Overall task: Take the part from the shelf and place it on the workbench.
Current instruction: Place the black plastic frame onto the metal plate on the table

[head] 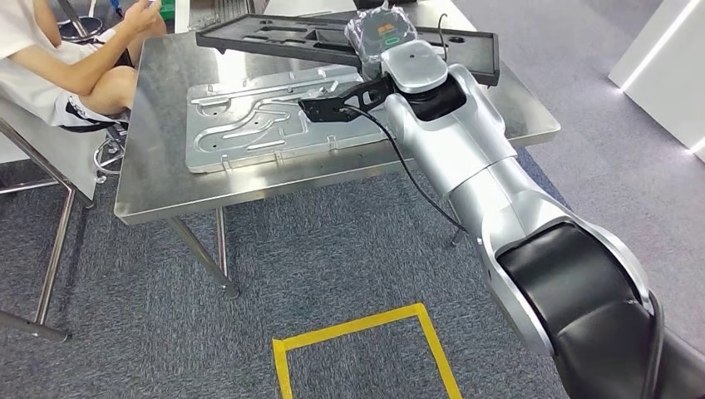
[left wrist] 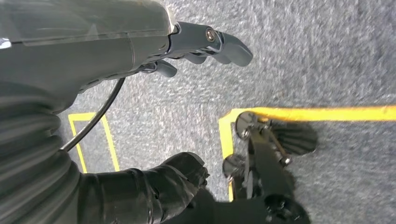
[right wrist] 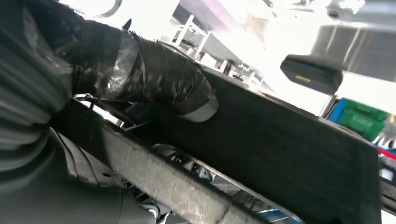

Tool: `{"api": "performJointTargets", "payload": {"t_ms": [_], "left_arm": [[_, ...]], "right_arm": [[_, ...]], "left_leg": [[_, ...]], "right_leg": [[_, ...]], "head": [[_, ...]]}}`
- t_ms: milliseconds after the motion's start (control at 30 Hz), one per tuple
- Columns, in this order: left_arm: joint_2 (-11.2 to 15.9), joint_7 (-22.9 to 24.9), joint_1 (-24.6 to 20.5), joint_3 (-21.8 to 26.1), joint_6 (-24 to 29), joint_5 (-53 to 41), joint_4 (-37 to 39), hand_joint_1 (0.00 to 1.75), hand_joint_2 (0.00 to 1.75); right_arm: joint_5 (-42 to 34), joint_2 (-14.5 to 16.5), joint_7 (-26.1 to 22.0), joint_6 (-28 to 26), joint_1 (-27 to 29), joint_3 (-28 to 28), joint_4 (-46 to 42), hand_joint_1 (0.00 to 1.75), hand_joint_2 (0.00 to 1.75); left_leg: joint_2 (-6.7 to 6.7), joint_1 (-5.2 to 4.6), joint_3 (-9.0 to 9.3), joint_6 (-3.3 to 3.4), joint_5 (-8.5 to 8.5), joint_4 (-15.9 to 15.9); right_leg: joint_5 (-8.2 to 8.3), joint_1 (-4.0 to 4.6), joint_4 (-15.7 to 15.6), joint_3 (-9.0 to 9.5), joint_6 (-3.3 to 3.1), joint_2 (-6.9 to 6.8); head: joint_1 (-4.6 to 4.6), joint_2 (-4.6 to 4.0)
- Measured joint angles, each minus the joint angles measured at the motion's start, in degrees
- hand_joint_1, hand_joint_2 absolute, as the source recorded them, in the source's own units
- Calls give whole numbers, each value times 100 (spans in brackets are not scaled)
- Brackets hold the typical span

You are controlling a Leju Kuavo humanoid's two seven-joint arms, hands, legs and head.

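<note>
Above the steel tabletop [head: 332, 179], the right hand [head: 380, 33] grasps the long black plastic part [head: 274, 37] held over a silver metal plate [head: 258, 116], while the left hand [left wrist: 205, 44] hangs empty, fingers apart, over grey carpet [left wrist: 327, 56].

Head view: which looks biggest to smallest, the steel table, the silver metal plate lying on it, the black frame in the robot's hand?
1. Steel table
2. Silver plate and black frame: look alike in size; the frame is held tilted, so unsure.

Right hand holds the frame.

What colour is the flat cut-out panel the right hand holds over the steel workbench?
Black flat cut-out panel, clearest in the head view.
</note>
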Motion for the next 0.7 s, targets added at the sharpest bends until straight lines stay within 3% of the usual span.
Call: {"api": "performJointTargets", "payload": {"t_ms": [67, 100, 133, 200, 267, 300, 433, 467, 533, 600, 633, 667, 700], "left_arm": [[16, 1, -6, 0, -21, 16, 0, 0, 175], [31, 2, -9, 0, -34, 21, 0, 0, 175], [48, 7, -9, 0, -46, 27, 0, 0, 175], [75, 27, -5, 1, -60, 41, 0, 0, 175], [92, 49, -2, 5, -61, 51, 0, 0, 175], [103, 57, -6, 8, -61, 53, 0, 0, 175], [143, 80, -21, 12, -62, 60, 0, 0, 175], [149, 81, -16, 13, -62, 60, 0, 0, 175], [157, 84, -6, 13, -63, 61, 0, 0, 175], [168, 85, -5, 14, -61, 65, 0, 0, 175], [174, 85, -4, 15, -60, 68, 0, 0, 175], [179, 86, -2, 15, -59, 71, 0, 0, 175], [182, 87, -1, 15, -58, 70, 0, 0, 175]], "right_arm": [[0, 37, 28, -8, 34, 0, 9, 175, 175], [1, 66, 50, -9, 70, 0, 20, 175, 175], [3, 102, 76, -10, 110, 0, 33, 175, 175], [9, 181, 118, -21, 160, 0, 61, 175, 175], [16, 249, 143, -71, 172, 0, 92, 175, 175], [19, 283, 152, -100, 175, 0, 111, 175, 175], [24, 378, 174, -139, 198, 0, 178, 175, 175], [25, 393, 182, -145, 197, 0, 184, 175, 175], [26, 423, 194, -161, 195, 0, 191, 175, 175], [26, 446, 193, -172, 206, 0, 212, 175, 175], [28, 456, 192, -172, 217, 0, 227, 175, 175], [32, 466, 191, -173, 226, 0, 240, 175, 175], [38, 474, 192, -174, 231, 0, 248, 175, 175]], "left_leg": [[-2, -4, 42, 35, -40, -1], [-4, -5, 65, 41, -64, 3], [-8, -5, 92, 39, -93, 11], [-17, -5, 158, 15, -168, 46], [-24, -20, 190, -31, -250, 97], [-25, -29, 189, -57, -276, 115], [-25, -23, 181, -166, -351, 141], [-22, -16, 127, -193, -424, 272], [-18, -2, -162, -244, -677, 860], [-18, 6, -595, -278, -883, 1580], [-18, 8, -737, -285, -852, 1740], [-17, 9, -770, -284, -703, 1671], [-16, 10, -689, -275, -451, 1375]], "right_leg": [[-259, -4, 757, -433, 15, 1], [-277, -8, 992, -600, 20, -1], [-185, -10, 1029, -677, 19, -3], [270, -12, 465, -504, -3, -11], [563, 3, -218, -211, -42, -17], [595, 14, -403, -123, -63, -13], [523, 24, -523, -28, -170, -3], [518, 10, -550, 4, -201, -5], [494, 0, -579, 68, -255, -4], [451, 5, -580, 121, -280, 2], [424, 7, -579, 151, -281, 6], [395, 7, -577, 188, -277, 10], [360, 7, -576, 233, -268, 14]], "head": [[1, 0], [2, 0], [1, 0], [1, 0], [1, 0], [0, 0], [0, 0], [-1, 0], [-2, 0], [-3, 0], [-3, 0], [-3, 0], [-3, 0]]}}
